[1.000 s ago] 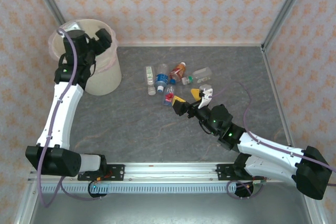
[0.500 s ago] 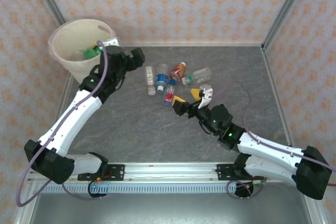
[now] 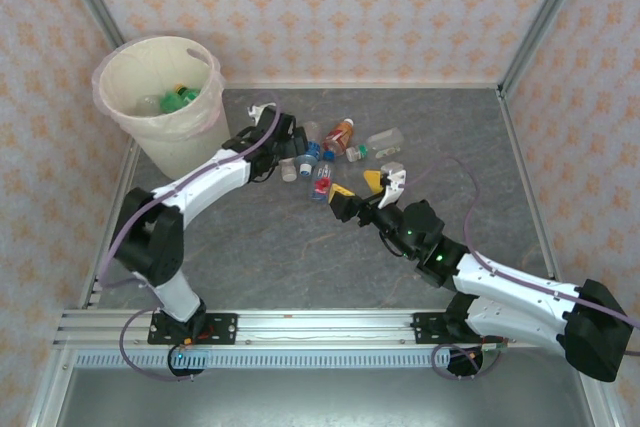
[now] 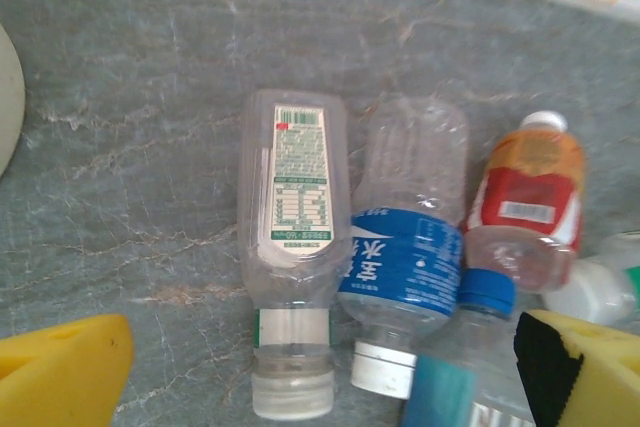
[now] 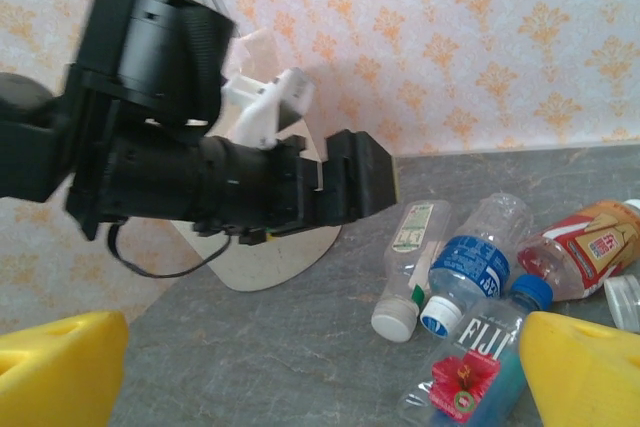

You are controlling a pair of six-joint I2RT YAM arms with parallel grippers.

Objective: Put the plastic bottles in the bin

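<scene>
Left gripper (image 3: 290, 152) hovers wide open, empty, over the bottles (image 3: 340, 134) clustered mid-table; right gripper (image 3: 358, 187) — also wide open, empty — sits just beside them. At least 2 more lie in the bin (image 3: 185, 147).

Bright, even light; soft shadows; mild wrist-view blur.

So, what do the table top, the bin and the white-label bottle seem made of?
Table top: grey stone or stone-print laminate, matte, pale veins; cannot tell which. Bin: probably smooth cream plastic, thin pinkish film liner over its rim. White-label bottle: clear glossy thin plastic; the table shows through it.
</scene>
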